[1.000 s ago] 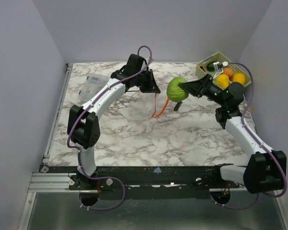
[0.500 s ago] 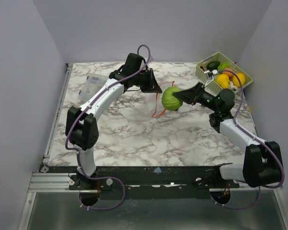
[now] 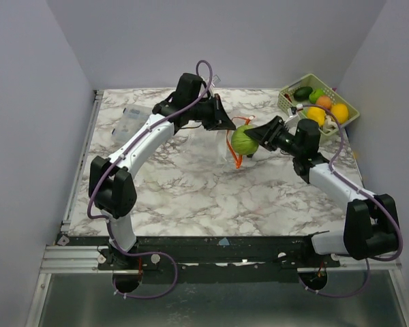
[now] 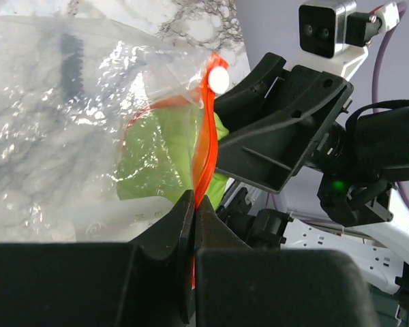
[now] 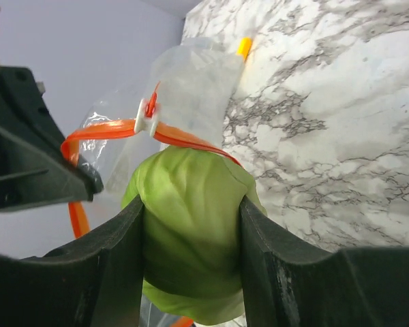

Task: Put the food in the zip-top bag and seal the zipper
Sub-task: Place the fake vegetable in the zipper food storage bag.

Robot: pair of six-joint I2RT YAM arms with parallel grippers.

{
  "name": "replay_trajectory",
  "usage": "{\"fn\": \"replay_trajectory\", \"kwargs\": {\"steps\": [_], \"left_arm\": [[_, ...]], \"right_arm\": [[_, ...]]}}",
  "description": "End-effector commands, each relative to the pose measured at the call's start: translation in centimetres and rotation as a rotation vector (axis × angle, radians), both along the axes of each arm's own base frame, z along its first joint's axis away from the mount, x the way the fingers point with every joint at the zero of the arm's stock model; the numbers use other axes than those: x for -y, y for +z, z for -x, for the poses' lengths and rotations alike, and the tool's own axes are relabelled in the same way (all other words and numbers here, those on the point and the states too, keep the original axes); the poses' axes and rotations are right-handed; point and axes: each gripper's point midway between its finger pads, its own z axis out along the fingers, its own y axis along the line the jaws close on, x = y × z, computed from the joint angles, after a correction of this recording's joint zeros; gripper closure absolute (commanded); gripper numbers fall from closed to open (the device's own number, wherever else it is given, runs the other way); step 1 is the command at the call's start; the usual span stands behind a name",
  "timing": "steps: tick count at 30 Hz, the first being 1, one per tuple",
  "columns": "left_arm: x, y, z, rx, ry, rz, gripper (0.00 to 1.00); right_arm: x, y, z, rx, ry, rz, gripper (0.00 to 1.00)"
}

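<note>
My right gripper is shut on a glossy green rounded food; in the right wrist view the food fills the gap between the fingers. It sits at the mouth of the clear zip-top bag, partly past the orange-red zipper with its white slider. My left gripper is shut on the zipper strip and holds the bag up, open. The green food shows through the plastic. In the top view the left gripper is just left of the food.
A pale green slatted basket at the back right holds yellow, orange and green toy foods. A clear plastic box lies at the back left. A short yellow-orange stick lies on the marble beyond the bag.
My right gripper has carried the green food down and slightly left to the bag's mouth. My left gripper has raised the zipper edge and shifted slightly right.
</note>
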Motion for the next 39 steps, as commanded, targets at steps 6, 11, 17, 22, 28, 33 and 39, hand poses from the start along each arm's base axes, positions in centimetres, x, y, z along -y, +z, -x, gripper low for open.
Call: {"fn": "replay_trajectory", "kwargs": {"steps": [6, 11, 17, 22, 28, 33, 39], "left_arm": [[2.0, 1.6, 1.4, -0.006, -0.061, 0.071, 1.0], [2.3, 1.4, 1.1, -0.002, -0.046, 0.062, 1.0], [2.0, -0.5, 0.1, 0.013, -0.023, -0.012, 1.0], [2.5, -0.2, 0.8, 0.008, -0.06, -0.006, 1.0], [2.9, 1.7, 3.1, 0.049, -0.11, 0.028, 1.0], [1.2, 0.2, 1.5, 0.075, -0.044, -0.053, 1.0], [1.7, 0.3, 0.9, 0.052, -0.049, -0.03, 1.0]], "right_arm": [[0.5, 0.1, -1.3, -0.185, -0.212, 0.068, 0.99], [-0.9, 0.7, -0.4, -0.178, -0.225, 0.061, 0.97], [-4.3, 3.1, 1.8, 0.004, -0.051, 0.062, 0.96], [-4.6, -1.2, 1.0, -0.056, -0.049, 0.158, 0.99], [-2.3, -2.5, -0.2, -0.158, -0.229, 0.11, 0.99], [0.5, -0.1, 0.2, -0.13, -0.394, 0.043, 0.99], [-4.8, 3.2, 2.3, -0.001, -0.058, -0.056, 0.99]]}}
